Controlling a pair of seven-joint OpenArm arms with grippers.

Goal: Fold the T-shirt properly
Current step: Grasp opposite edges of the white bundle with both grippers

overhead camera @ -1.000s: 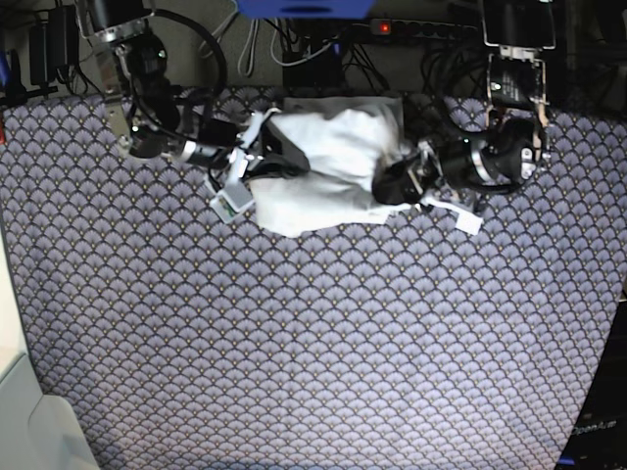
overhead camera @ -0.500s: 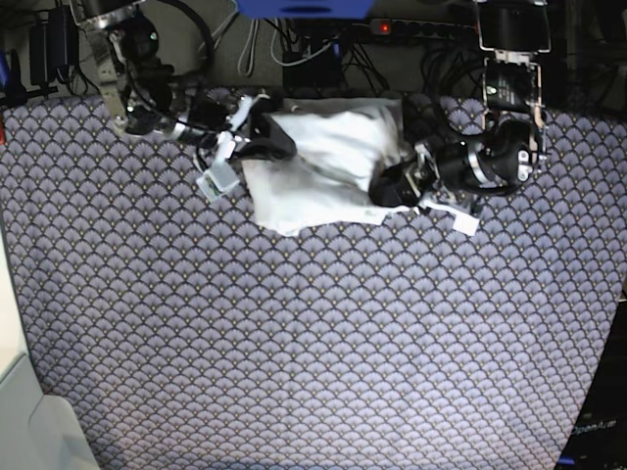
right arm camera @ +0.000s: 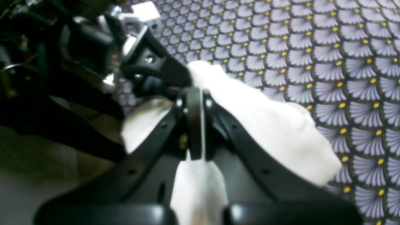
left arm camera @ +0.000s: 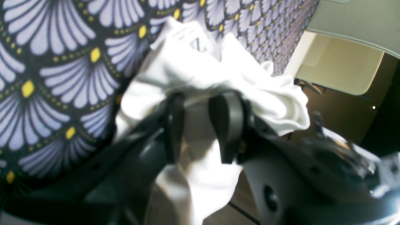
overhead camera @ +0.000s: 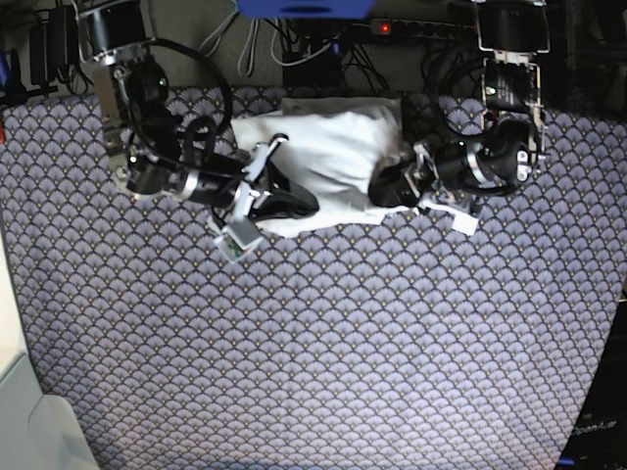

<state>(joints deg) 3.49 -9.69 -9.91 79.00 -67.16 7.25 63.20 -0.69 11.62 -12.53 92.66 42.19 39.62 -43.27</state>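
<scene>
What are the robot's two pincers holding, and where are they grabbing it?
Both hold the white T-shirt. The right pincer is shut on a fold at its front edge. The left pincer grips bunched cloth at the opposite side, its jaws slightly apart around it.

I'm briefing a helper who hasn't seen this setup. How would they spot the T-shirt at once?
Look along the far edge of the scallop-patterned cloth, between the two arms. The T-shirt is the bunched white bundle there, the only plain, unpatterned fabric in sight.
</scene>
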